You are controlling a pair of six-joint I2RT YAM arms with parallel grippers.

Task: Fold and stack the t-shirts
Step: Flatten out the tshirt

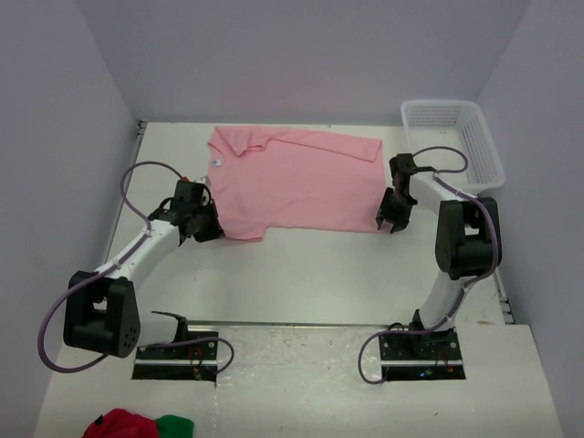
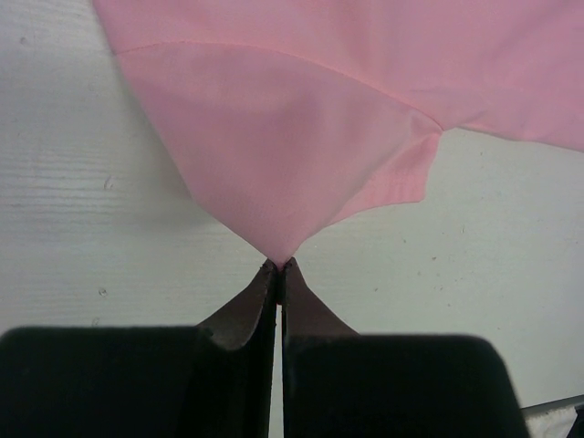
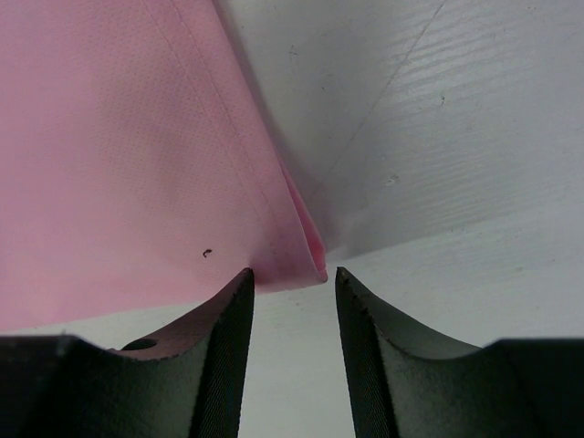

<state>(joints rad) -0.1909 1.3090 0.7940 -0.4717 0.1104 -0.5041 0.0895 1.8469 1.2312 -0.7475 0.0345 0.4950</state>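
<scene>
A light pink t-shirt (image 1: 292,182) lies spread flat at the back of the table, collar and white neck label to the left. My left gripper (image 1: 208,226) sits at its near left corner. In the left wrist view the left gripper (image 2: 277,265) is shut on a pinch of the pink cloth (image 2: 292,137), which is drawn into a point. My right gripper (image 1: 387,222) is at the shirt's near right corner. In the right wrist view the right gripper (image 3: 292,271) is open, its fingertips on either side of the folded hem corner (image 3: 297,260), with a gap on the right.
A white plastic basket (image 1: 454,137) stands at the back right, just beyond the right arm. A red and green bundle of cloth (image 1: 137,425) lies at the near left edge, in front of the arm bases. Walls enclose the table on three sides.
</scene>
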